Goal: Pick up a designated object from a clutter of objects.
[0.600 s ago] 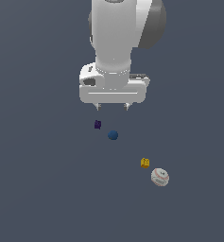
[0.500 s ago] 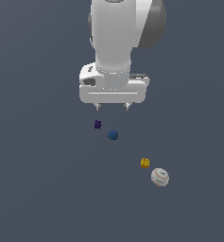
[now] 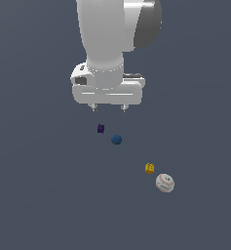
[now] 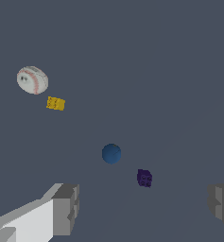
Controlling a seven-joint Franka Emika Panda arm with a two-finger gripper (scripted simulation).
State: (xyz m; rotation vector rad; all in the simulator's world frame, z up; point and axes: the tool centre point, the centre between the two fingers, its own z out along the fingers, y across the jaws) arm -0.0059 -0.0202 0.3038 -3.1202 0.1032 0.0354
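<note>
The yellow block (image 3: 149, 168) looks like matt, studded plastic; the baseball (image 3: 164, 183) is white with red stitching.

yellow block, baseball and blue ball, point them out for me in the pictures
yellow block (image 3: 149, 168), exterior view, middle of its bumpy face
baseball (image 3: 164, 183), exterior view, centre of its white, red-stitched surface
blue ball (image 4: 111, 153), wrist view, centre of the sphere

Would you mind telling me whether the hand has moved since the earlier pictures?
Yes: the hand has shifted toward the exterior view's left, measured against the purple block.

no readable text, labels, numbers, or signs anywhere
</note>
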